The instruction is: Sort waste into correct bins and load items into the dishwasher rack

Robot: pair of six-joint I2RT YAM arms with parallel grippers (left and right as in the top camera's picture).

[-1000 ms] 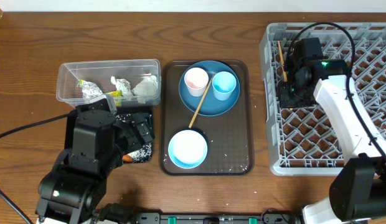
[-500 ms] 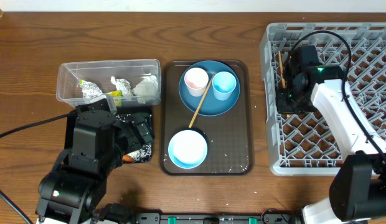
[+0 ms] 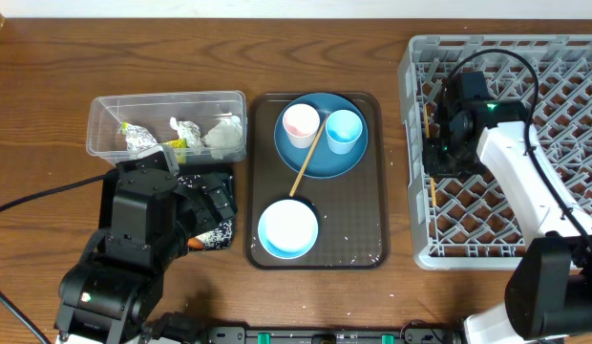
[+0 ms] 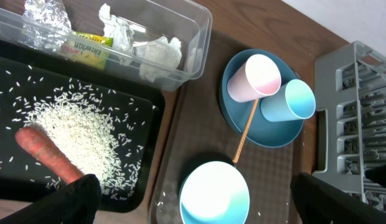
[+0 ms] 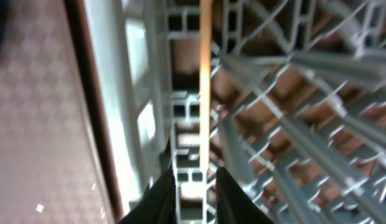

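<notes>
Loading chopsticks into the dishwasher rack (image 3: 411, 205) is the step in hand. One wooden chopstick (image 5: 205, 81) lies inside the lattice, along the rack's left wall. The right gripper (image 5: 194, 186) sits over the stick's middle with its jaws parted narrowly. The gap looks a little wider than the stick, so the stick reads as let go rather than clamped.

The second chopstick (image 3: 307, 153) lies slanted across the blue plate (image 3: 320, 170) on the brown serving tray (image 3: 363, 248), passing between the pinkish-white cup (image 3: 300, 123) and the light blue cup (image 3: 343, 129).

Next move, as judged: raise the right gripper clear of the pegs without dragging the stick, then travel left to the plate. Picking up a thin, flat-lying stick beside two cups calls for a narrow, low approach.

Arm pose:
- **Right arm:** it reaches from the near right across the rack, wrist pointed down at the left wall.
- **Left arm:** it is folded at the near left over the black tray (image 4: 149, 124). The left gripper (image 4: 193, 196) is spread wide and holds nothing.
</notes>
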